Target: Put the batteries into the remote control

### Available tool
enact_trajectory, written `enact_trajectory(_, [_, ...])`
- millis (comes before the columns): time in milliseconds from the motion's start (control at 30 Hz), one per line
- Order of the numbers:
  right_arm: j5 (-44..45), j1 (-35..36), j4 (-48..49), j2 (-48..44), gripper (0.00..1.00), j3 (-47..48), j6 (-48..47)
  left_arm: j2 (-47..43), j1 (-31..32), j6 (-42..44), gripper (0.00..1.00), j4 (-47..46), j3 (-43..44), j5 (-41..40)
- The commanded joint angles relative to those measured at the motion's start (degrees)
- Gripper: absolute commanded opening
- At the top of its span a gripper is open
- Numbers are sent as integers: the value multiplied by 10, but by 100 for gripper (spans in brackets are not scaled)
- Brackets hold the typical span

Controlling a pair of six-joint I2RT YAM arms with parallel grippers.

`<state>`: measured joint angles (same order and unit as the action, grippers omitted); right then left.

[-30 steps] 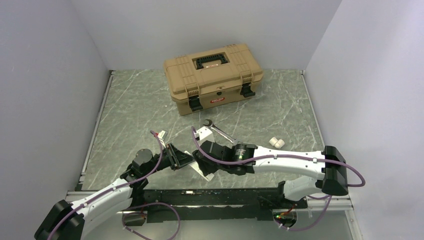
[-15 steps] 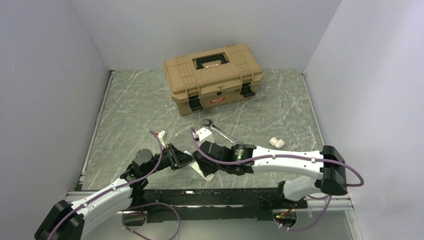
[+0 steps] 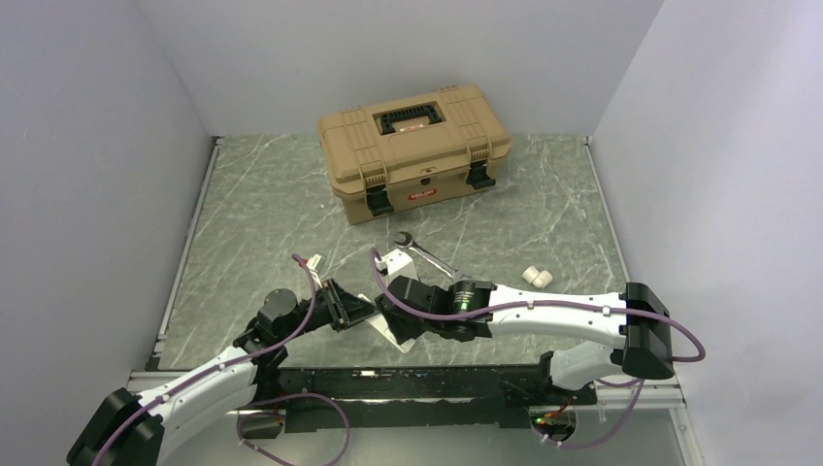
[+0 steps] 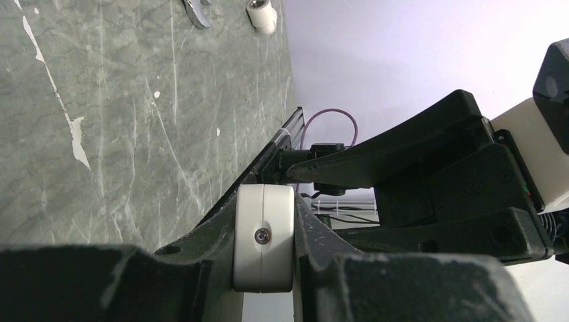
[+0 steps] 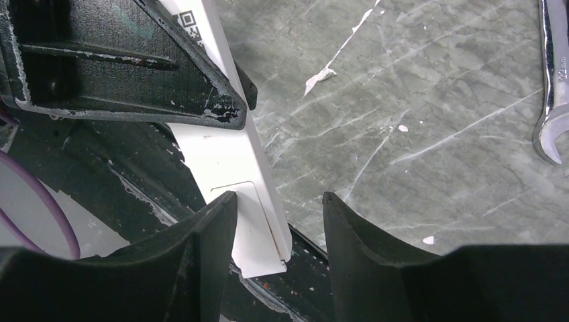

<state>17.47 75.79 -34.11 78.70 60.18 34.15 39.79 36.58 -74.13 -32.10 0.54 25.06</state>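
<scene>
The tan toolbox (image 3: 412, 150) at the back of the table (image 3: 262, 223) is shut, its lid down and both black latches (image 3: 379, 202) closed, so I can't tell what is inside it. In front of it a steel wrench (image 3: 427, 255) lies flat on the marbled top, and off to the right, well apart from the arms, there is one small white pipe elbow. The remote control (image 5: 225, 151) is up off the table near the front edge, where the two arms meet. The left gripper (image 3: 359, 311) is clamped on it, and the left wrist camera shows the white bar end-on, pinched between both fingers. The right gripper (image 5: 278, 201) has its jaws spread around the remote's free end, where a rectangular panel outline shows. One finger (image 5: 215, 235) sits right against the bar, and the other stands clear with a gap. Since a second ago almost nothing has changed: the toolbox, wrench and pipe elbow lie where they were, the left arm has kept its grip, and the right arm has only edged slightly to the left.
</scene>
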Motion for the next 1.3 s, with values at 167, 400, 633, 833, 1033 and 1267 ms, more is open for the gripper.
enact_trajectory(167, [14, -1, -17, -9, 52, -3, 7, -7, 2, -1, 2, -50, -30, 3])
enact_trajectory(400, [29, -1, -6, -42, 55, 11, 8, -3, 2, -2, 2, -55, -33, 3])
enact_trajectory(633, [27, -1, 3, -41, 59, 20, 8, -4, 2, -3, 2, -56, -34, 4])
enact_trajectory(833, [37, -1, 24, -20, 60, 25, 7, -11, 2, -3, 2, -49, -34, 3])
enact_trajectory(1033, [38, -2, 40, -1, 60, 31, 4, -11, 2, -2, 2, -50, -33, 5])
enact_trajectory(1267, [48, -6, 43, 3, 59, 32, 6, -7, 2, -4, 2, -57, -35, 5])
